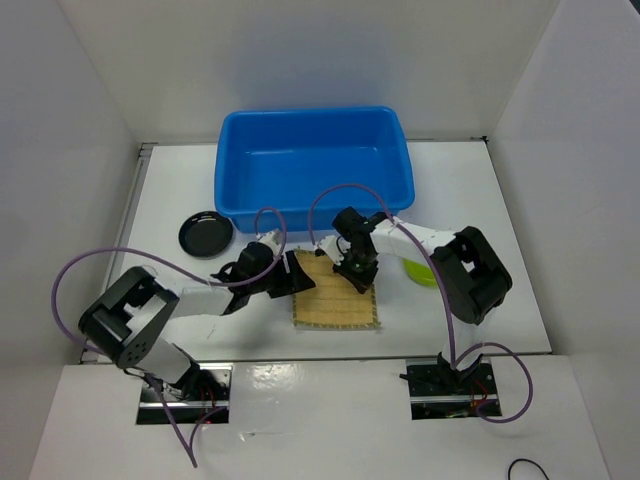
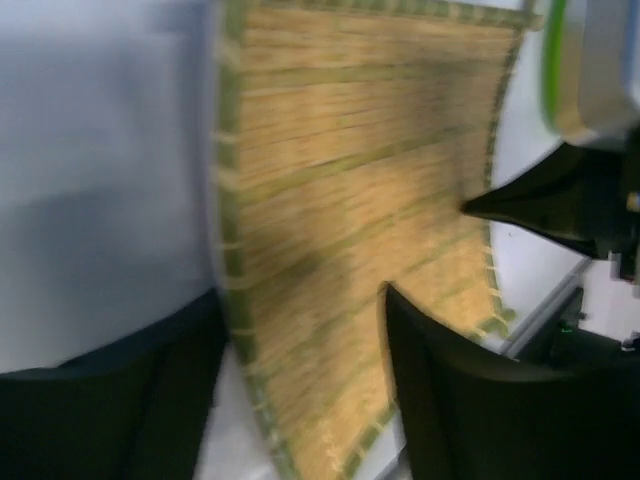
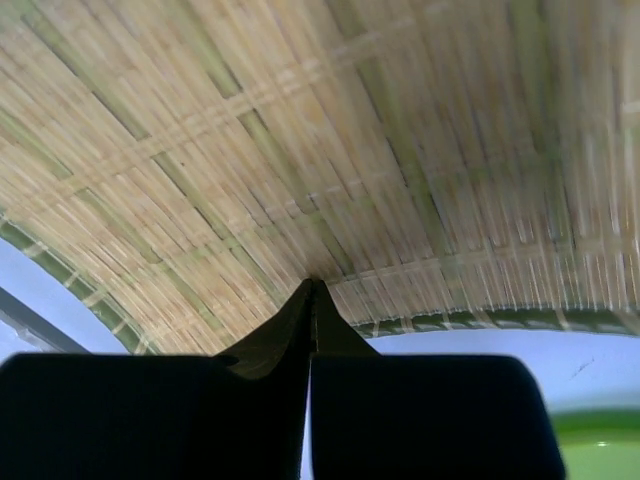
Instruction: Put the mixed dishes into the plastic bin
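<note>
The tan bamboo mat [image 1: 338, 297] lies on the table in front of the blue bin [image 1: 312, 165]. My left gripper [image 1: 297, 275] is open at the mat's left edge; in the left wrist view [image 2: 295, 300] the mat [image 2: 360, 180] lies between the spread jaws. My right gripper [image 1: 360, 275] is shut, its joined tips [image 3: 312, 285] resting on the mat [image 3: 300, 130] near its right edge, with nothing seen between them. The lime-green plate [image 1: 421, 271] sits right of the mat, half hidden by the right arm. The black plate [image 1: 205, 235] lies left of the bin. No glass cups show.
White walls close in the table on the left, back and right. The bin's near wall [image 1: 300, 215] stands just behind both grippers. Purple cables loop over both arms. The right gripper's tip [image 2: 520, 205] shows in the left wrist view.
</note>
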### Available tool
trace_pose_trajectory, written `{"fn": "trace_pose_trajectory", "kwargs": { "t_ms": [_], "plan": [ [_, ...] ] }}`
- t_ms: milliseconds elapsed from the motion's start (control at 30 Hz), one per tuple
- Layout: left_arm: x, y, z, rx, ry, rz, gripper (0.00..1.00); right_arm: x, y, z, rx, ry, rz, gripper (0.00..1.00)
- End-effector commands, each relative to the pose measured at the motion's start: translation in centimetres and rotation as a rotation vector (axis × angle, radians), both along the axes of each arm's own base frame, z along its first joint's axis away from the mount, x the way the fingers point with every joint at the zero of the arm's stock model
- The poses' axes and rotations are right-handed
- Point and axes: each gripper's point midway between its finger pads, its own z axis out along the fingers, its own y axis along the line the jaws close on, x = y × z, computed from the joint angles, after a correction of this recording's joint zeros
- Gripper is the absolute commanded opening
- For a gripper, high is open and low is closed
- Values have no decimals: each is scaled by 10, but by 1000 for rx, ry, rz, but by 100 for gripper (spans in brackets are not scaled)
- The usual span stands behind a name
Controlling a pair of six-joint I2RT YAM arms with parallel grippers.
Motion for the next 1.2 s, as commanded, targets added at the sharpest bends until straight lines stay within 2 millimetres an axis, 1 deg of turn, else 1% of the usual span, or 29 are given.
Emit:
{"fn": "trace_pose_trajectory", "kwargs": {
  "t_ms": [0, 67, 100, 133, 167, 233, 300, 333, 433, 500, 533, 567, 600, 633, 667, 700, 733, 767, 800, 833, 867, 900, 933, 967, 1000, 1033, 1100, 1133, 1167],
  "plan": [
    [-16, -9, -19, -6, 31, -131, 62, -4, 8, -26, 30, 16, 27, 0],
    [-19, -3, -26, -3, 56, -113, 48, -4, 8, -26, 30, 16, 27, 0],
    [-18, -4, -21, -11, 43, -114, 41, -4, 8, -26, 30, 16, 27, 0],
    [-17, -3, -20, -7, 38, -105, 22, -4, 8, -26, 30, 16, 27, 0],
    [-18, -2, -22, 1, 50, -105, 16, -4, 8, -26, 30, 16, 27, 0],
    [-18, -2, -19, 0, 36, -111, 7, -2, 10, -26, 36, 9, 27, 0],
    [-20, 0, -22, 5, 44, -110, 2, -2, 10, -26, 36, 9, 27, 0],
    [-19, -1, -21, 0, 36, -111, 0, -2, 10, -26, 36, 9, 27, 0],
    [-21, 1, -20, -2, 33, -111, 0, -5, 9, -25, 43, 12, 37, 0],
    [-21, 0, -12, -10, 19, -111, 0, -3, 9, -22, 60, 9, 28, 0],
    [-20, 0, -4, -21, 2, -111, 0, -2, 10, -18, 67, 1, 28, 0],
    [-23, 4, -5, -3, 18, -102, 0, -3, 7, -18, 68, 12, 29, 0],
    [-23, 7, -2, 4, 13, -92, 0, -1, 9, -13, 79, -3, 30, 0],
    [-29, 11, 6, 7, 19, -91, 0, 1, 7, -5, 97, -11, 27, 0],
    [-30, 15, 8, 25, 14, -86, 0, 5, 6, 1, 109, -28, 19, 0],
    [-28, 15, 24, 18, -26, -76, 0, 8, 0, 8, 114, -38, -4, 0],
    [-27, 17, 32, 29, -44, -69, 0, 11, -6, 13, 123, -53, -23, 0],
    [-35, 25, 28, 60, -10, -61, 0, 17, -8, 34, 170, -99, -43, 0],
    [-33, 24, 46, 38, -58, -66, 0, 19, -10, 47, 213, -108, -63, 0],
    [-37, 27, 50, 39, -55, -66, 0, 29, -25, 55, 238, -130, -121, 0],
    [-37, 30, 56, 36, -75, -55, 0, 33, -30, 75, 279, -179, -135, 0],
    [-38, 30, 71, 10, -114, -53, 0, 30, -34, 81, 316, -172, -144, 0],
    [-41, 35, 69, 21, -111, -43, 0, 37, -45, 87, 321, -201, -174, 0],
    [-40, 38, 73, 22, -125, -30, 0, 36, -47, 92, 338, -213, -181, 0],
    [-41, 39, 81, 7, -147, -29, 0, 34, -48, 91, 334, -205, -182, 0],
    [-42, 43, 79, 11, -142, -17, 0, 33, -46, 92, 345, -199, -178, 0],
    [-42, 43, 86, -2, -161, -16, 0, 33, -45, 92, 348, -185, -177, 0],
    [-43, 42, 86, -7, -158, -25, 0, 28, -41, 89, 352, -160, -159, 0],
    [-43, 42, 86, -12, -152, -20, 0, 27, -40, 83, 349, -129, -160, 0]
  ]
}}
